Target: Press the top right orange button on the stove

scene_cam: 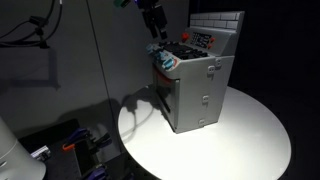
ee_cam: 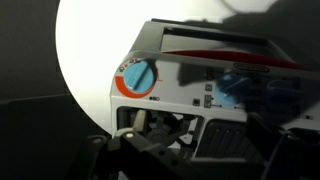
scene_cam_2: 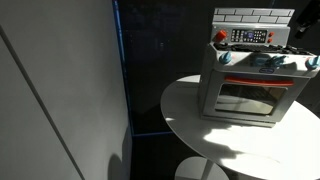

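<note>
Fingers point(scene_cam: 156, 36) hang above toy stove point(scene_cam: 205, 90) on round desk point(scene_cam: 250, 140), apparently poised for a downward press; they are wide open.

In an exterior view the stove point(scene_cam_2: 240, 95) and the desk point(scene_cam_2: 195, 125) run off the right edge. The tool point(scene_cam: 157, 38) is too small and dark to read its jaws, and the arm point(scene_cam: 150, 8) is cut by the top edge. The wrist view is blurred, and the panel markings point(ee_cam: 205, 97) are illegible.
</note>
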You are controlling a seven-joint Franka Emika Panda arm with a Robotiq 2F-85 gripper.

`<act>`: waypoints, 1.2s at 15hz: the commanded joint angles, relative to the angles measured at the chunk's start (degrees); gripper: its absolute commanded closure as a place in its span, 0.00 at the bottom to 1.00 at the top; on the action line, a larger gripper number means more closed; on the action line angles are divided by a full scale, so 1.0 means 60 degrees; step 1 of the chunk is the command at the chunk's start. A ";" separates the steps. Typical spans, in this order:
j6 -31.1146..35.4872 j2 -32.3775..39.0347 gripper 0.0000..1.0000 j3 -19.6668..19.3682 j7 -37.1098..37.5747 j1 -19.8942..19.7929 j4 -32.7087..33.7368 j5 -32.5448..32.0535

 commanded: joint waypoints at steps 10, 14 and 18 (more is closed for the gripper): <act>-0.0121 0.1710 0.00 -0.0460 0.0791 -0.0119 0.2134 -0.0445; -0.0137 0.2468 0.00 -0.0721 0.1076 -0.0023 0.2962 -0.0561; -0.0119 0.3147 0.00 -0.0999 0.1281 0.0056 0.3697 -0.0514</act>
